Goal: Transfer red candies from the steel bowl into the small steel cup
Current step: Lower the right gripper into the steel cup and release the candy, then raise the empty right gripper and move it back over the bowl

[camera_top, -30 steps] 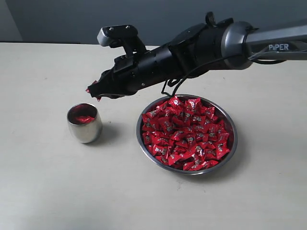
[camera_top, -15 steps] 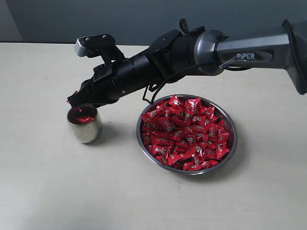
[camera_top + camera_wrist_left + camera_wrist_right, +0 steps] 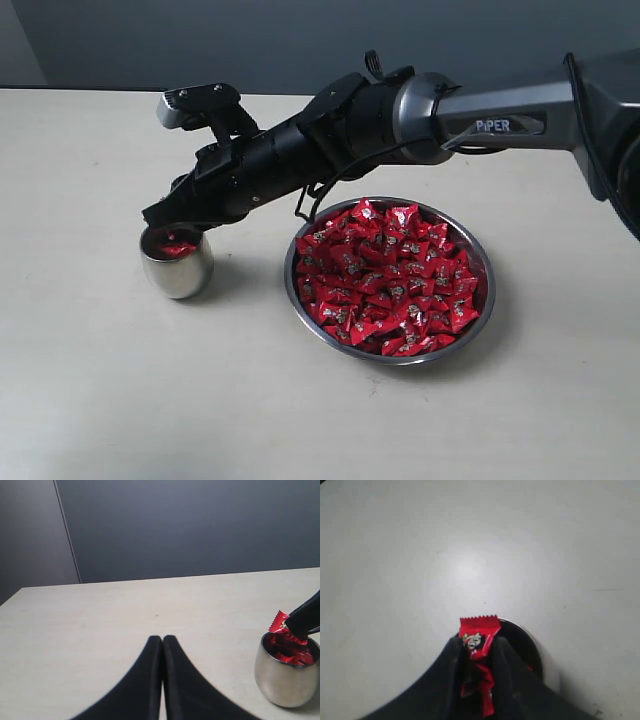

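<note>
Holding one candy [image 3: 479, 630] in the right gripper [image 3: 160, 218] at the rim of the cup [image 3: 180, 275], we should centre it, then open gently. Our left gripper [image 3: 162, 647] sits closed, empty.

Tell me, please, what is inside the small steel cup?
Inside the small steel cup lie red candies. The right gripper, shut on another candy, covers part of the mouth, so they cannot be counted.

The small steel cup [image 3: 177, 268] is polished metal with mirror-like sides; the steel bowl [image 3: 395, 361] is shiny metal too. The red candies [image 3: 385, 280] wear glossy, crinkled wrappers. The worktop [image 3: 150, 400] looks smooth and matt. The right claw [image 3: 479, 647] and left claw [image 3: 162, 640] look like matt black plastic.
</note>
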Robot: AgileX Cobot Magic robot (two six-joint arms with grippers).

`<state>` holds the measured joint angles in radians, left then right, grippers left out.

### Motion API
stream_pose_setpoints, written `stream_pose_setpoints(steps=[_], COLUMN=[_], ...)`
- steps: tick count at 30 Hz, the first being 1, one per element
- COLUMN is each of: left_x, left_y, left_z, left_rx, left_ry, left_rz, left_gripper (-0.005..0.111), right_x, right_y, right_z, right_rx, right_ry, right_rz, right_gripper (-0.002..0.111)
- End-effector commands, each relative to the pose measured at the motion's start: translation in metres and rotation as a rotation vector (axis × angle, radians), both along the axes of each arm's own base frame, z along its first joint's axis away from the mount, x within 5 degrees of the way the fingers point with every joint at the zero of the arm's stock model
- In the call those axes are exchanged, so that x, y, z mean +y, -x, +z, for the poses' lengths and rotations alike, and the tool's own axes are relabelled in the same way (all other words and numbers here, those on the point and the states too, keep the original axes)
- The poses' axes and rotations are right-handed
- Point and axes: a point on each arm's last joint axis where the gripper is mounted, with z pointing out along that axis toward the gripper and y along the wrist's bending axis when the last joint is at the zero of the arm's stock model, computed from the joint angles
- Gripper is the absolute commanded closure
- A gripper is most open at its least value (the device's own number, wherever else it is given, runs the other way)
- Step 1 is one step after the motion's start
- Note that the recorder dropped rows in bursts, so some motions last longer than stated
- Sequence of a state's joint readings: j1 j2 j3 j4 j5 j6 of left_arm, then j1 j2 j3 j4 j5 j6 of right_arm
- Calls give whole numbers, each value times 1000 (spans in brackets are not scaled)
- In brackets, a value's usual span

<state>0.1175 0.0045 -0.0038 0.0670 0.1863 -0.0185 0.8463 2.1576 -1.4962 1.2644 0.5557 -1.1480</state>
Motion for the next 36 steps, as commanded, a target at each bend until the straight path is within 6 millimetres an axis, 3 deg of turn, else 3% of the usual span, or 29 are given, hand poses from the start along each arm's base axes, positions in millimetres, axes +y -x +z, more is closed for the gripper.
stream_pose_setpoints(steps=[1, 4, 16, 19, 24, 28, 36], left_x=[0, 0, 0, 0, 0, 0, 0], left_y=[0, 0, 0, 0, 0, 0, 0], left_z=[-1, -1, -1, -1, -1, -1, -1], left_rx=[-6, -6, -6, -6, -6, -6, -6], left_ry=[-1, -1, -1, -1, -1, -1, -1], left_rz=[1, 1, 1, 1, 1, 1, 1], left_gripper=[106, 106, 106, 106, 106, 106, 106], right_x=[1, 1, 1, 0, -8, -28, -91], right_y=[1, 0, 1, 3, 1, -10, -39], right_z=[2, 2, 3, 11, 41, 62, 94], right_rx=[-12, -22, -25, -29, -81, -131, -122], right_ry=[-1, 2, 7, -7, -31, 5, 153], right_rz=[13, 2, 15, 30, 21, -14, -129], right_gripper=[94, 74, 74, 74, 74, 74, 74])
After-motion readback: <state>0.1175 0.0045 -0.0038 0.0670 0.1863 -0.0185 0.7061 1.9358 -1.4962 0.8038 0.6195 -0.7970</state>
